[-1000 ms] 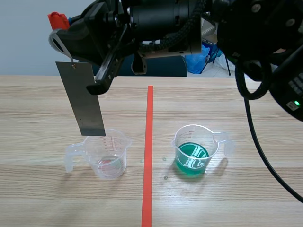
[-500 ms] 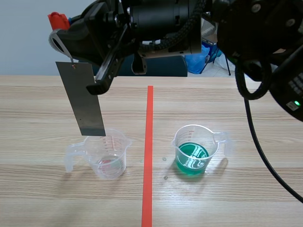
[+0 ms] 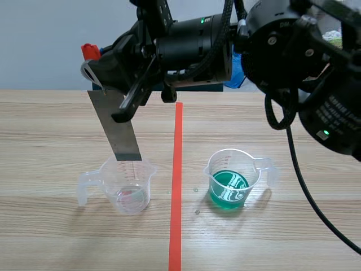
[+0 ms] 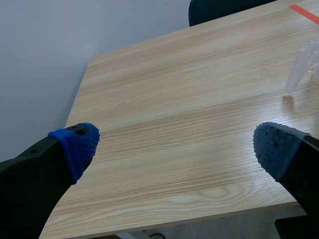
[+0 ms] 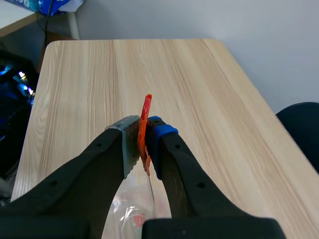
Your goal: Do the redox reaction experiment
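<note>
Pale wood desk [image 3: 45, 124], grey wall [image 3: 39, 45] behind. Only its wrist camera shows the left pincer [image 4: 175, 144], spread wide over the desk. Right pincer [image 5: 143, 137] clamps the clip [image 5: 145, 112]; strip [image 3: 118, 127] dangles over clear cup [image 3: 128, 183], then tape [image 3: 177, 169], then green cup [image 3: 231, 180].

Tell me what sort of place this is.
Likely a robot lab bench for chemistry: a beaker of green liquid, a clear beaker, and a metal strip on a red clip in the right gripper.
</note>
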`<state>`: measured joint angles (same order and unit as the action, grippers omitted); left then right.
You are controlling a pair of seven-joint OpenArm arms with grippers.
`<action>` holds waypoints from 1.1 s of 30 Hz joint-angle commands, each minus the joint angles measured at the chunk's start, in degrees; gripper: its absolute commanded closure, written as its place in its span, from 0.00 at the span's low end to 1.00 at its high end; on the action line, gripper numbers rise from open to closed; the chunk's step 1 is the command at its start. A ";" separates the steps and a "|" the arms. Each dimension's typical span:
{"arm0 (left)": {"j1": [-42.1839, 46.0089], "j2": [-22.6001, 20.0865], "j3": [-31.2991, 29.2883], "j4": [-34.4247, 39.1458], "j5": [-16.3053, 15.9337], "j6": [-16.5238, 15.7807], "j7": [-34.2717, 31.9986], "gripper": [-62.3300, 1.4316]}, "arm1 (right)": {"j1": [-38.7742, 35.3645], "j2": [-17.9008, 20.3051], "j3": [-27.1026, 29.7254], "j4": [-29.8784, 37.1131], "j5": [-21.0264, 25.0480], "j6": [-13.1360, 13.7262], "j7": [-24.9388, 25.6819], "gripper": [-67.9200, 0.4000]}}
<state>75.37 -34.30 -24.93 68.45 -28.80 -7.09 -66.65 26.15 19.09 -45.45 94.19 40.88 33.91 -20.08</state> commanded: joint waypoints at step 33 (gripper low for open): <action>0.07 0.28 0.04 0.24 -0.50 0.11 -1.01 0.00 | 1.29 -5.42 -2.25 -16.74 -13.94 1.53 13.46 0.98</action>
<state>75.37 -34.30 -24.93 68.45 -28.77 -7.09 -66.65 26.13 14.59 -47.92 76.97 26.22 35.42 -7.92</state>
